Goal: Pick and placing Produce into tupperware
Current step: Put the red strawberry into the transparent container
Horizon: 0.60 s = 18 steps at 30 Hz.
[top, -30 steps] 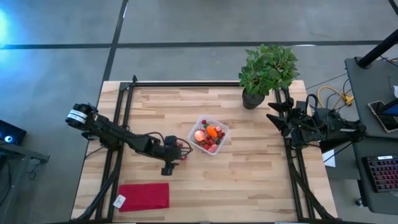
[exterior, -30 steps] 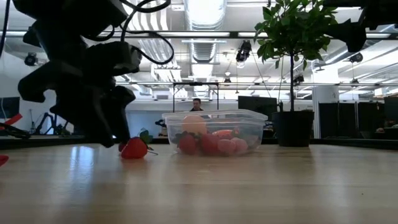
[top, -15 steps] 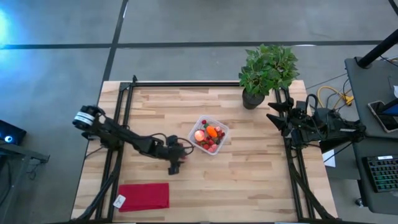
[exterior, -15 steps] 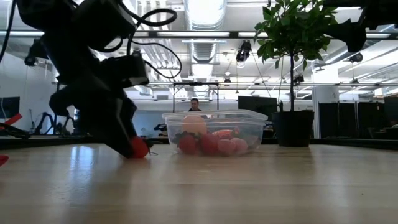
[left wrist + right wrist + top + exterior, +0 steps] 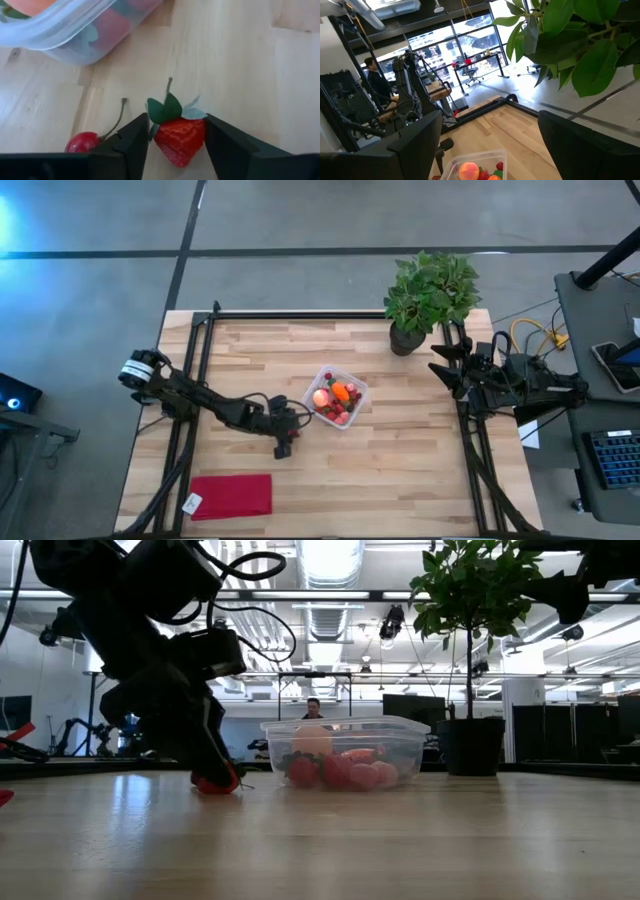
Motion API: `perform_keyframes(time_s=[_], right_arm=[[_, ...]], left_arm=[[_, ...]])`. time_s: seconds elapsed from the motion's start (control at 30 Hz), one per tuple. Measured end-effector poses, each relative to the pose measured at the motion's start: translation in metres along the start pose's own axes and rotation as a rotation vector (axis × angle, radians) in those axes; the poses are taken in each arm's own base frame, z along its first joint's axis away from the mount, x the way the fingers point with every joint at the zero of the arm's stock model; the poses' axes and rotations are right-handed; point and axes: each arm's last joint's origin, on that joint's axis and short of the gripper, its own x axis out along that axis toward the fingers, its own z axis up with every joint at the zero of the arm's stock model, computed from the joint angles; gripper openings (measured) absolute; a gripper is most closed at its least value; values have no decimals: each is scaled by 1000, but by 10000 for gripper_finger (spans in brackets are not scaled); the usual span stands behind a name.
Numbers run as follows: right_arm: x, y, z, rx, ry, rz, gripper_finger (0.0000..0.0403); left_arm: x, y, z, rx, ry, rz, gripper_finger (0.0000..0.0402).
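Pale wooden planking forms the table (image 5: 400, 450), with bare boards left toward its near edge and right side. Just beside the tupperware (image 5: 337, 397), the left gripper (image 5: 175, 145) is set down, its fingers (image 5: 131, 142) closing around a strawberry (image 5: 181, 137). The right gripper (image 5: 487, 145) is held wide apart by the potted plant (image 5: 430, 295); an open hall is seen beyond.

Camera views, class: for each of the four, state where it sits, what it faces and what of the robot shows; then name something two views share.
High view: overhead, looking down on the table and both arms.
Low view: at tabletop height, facing the room; the left arm shows, its left gripper at the strawberry.
Left wrist view: on the left arm, its fingers closing around the strawberry.
Right wrist view: on the right arm, whose right gripper is open.
Shared: every view shows the tupperware.
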Motion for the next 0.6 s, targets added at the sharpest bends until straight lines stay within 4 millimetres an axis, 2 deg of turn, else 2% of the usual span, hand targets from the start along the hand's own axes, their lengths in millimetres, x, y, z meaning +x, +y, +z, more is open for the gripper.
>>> perform_keyframes(time_s=[0.17, 0.33, 0.43, 0.5, 0.6], right_arm=[[0, 0, 0, 0, 0, 0, 322], [0, 0, 0, 0, 0, 0, 322], [0, 0, 0, 0, 0, 1, 322], [0, 0, 0, 0, -1, 0, 322], [0, 0, 0, 0, 0, 0, 322]], left_arm=[[0, 1, -2, 10, 5, 3, 134], [-5, 0, 3, 51, -12, -9, 125], [-22, -1, 25, 127, -129, 12, 124], [-33, 1, 38, 238, -196, 80, 124], [-38, 8, 56, 437, -274, 182, 124]])
